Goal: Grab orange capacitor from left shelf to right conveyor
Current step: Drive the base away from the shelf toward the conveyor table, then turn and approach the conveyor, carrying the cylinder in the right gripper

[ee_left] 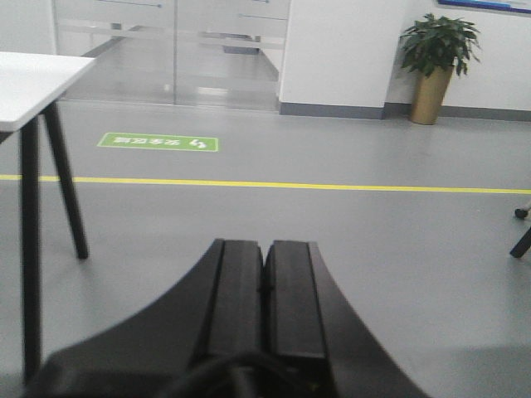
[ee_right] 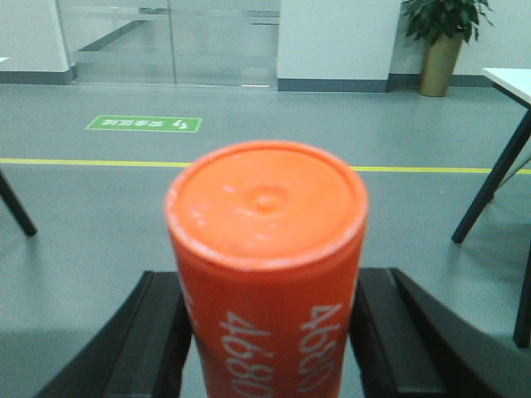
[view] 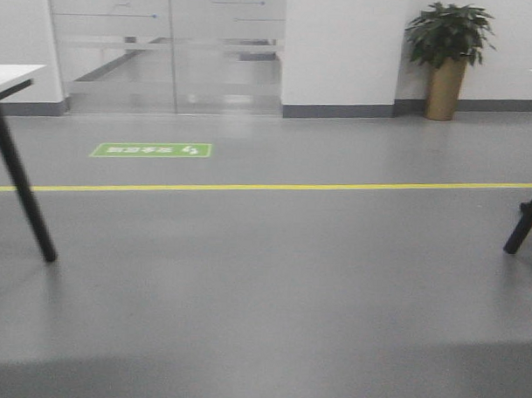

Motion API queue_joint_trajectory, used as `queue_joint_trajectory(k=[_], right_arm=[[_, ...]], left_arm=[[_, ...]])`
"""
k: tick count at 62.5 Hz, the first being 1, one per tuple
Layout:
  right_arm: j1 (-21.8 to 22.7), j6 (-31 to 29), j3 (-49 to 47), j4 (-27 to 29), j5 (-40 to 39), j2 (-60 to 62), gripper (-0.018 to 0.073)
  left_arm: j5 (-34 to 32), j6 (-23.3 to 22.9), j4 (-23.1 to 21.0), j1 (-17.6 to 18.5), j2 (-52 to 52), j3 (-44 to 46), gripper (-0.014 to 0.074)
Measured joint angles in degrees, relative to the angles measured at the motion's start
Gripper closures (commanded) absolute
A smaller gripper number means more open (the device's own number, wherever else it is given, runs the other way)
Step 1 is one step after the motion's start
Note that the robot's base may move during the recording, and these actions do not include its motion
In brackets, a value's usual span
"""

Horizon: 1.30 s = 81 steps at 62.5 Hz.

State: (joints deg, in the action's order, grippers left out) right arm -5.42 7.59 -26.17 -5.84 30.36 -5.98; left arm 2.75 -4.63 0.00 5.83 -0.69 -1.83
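The orange capacitor point(ee_right: 265, 249), a can with white "4680" printed down its side, fills the right wrist view. It stands upright between the black fingers point(ee_right: 162, 332) of my right gripper point(ee_right: 267, 282), which is shut on it, its flat top towards the camera. My left gripper point(ee_left: 265, 245) is shut with its two black pads pressed together and nothing between them, held over grey floor. The left shelf and the right conveyor are out of view in all three views.
Grey floor lies ahead, crossed by a yellow line point(view: 266, 187), with a green floor sign point(view: 151, 150) beyond it. A white table point(view: 8, 72) with black legs stands at the left, another table's leg point(view: 528, 217) at the right. Glass doors point(view: 166, 47) and a potted plant point(view: 448, 48) line the back wall.
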Motion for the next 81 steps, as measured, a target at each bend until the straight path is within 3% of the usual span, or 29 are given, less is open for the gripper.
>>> queue_joint_trajectory(k=[81], right_arm=[[0.0,0.0,0.0,0.0,0.0,0.0,0.0377]], left_arm=[[0.0,0.0,0.0,0.0,0.0,0.0,0.0701]])
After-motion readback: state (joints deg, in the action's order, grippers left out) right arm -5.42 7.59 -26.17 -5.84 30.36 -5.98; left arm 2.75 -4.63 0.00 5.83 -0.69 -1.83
